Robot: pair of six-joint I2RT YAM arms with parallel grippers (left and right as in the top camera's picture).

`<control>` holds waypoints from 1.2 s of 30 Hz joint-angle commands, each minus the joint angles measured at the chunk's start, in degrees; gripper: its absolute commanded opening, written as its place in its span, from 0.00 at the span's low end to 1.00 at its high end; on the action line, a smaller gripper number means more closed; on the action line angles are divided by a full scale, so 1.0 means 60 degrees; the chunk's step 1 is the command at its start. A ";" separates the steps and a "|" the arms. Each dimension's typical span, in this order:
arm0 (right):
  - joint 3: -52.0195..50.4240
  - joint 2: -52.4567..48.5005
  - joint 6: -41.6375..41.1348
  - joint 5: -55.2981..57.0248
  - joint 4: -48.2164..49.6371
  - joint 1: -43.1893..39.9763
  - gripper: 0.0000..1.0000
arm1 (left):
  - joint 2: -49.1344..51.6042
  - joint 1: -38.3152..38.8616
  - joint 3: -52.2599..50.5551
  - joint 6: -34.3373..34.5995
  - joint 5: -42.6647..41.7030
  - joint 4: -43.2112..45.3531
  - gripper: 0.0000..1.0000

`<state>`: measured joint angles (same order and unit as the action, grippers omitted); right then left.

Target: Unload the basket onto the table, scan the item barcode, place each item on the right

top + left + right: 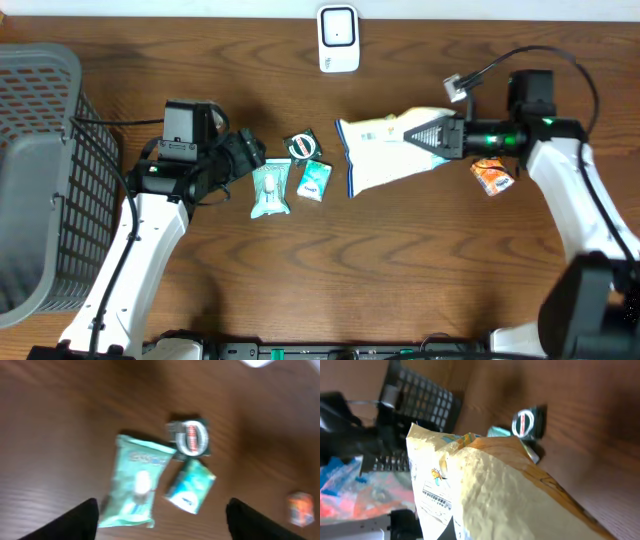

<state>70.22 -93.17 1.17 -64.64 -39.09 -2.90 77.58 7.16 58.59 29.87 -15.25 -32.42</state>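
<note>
- Filling the right wrist view, the snack bag (485, 485) is pinched at one end by the right hand (447, 135), its fingers clamped together on the pouch. Overhead, it sits right of centre.
- Low on the bag's left face, a striped print block (436, 497) may be the barcode; it is too blurred to be sure.
- Judged step: presenting the bag to the white scanner (338, 38) at top centre. Next, the bag needs carrying up-frame and turning so the printed face meets the scanner.
- Left of centre, the left hand (248, 156) hangs with fingers spread apart, empty, over a green packet (271, 190) on the tabletop (400, 280).
</note>
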 commanded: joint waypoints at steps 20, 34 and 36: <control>0.2222 0.1432 -0.2714 0.4863 0.0878 0.1337 0.01 | 0.0004 -0.3173 0.0040 -0.1548 0.0947 -0.0452 0.98; 0.5646 -0.2521 0.1585 1.3890 0.3843 0.4211 0.02 | 0.0004 -0.3173 0.0040 -0.1548 0.0947 -0.0452 0.98; 0.5646 -0.2998 0.3282 1.4571 0.4885 0.4583 0.01 | 0.0004 -0.3173 0.0040 -0.1548 0.0947 -0.0452 0.98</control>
<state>102.30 -108.73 5.58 10.46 -13.74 22.09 77.58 -11.64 58.59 21.10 -10.11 -34.96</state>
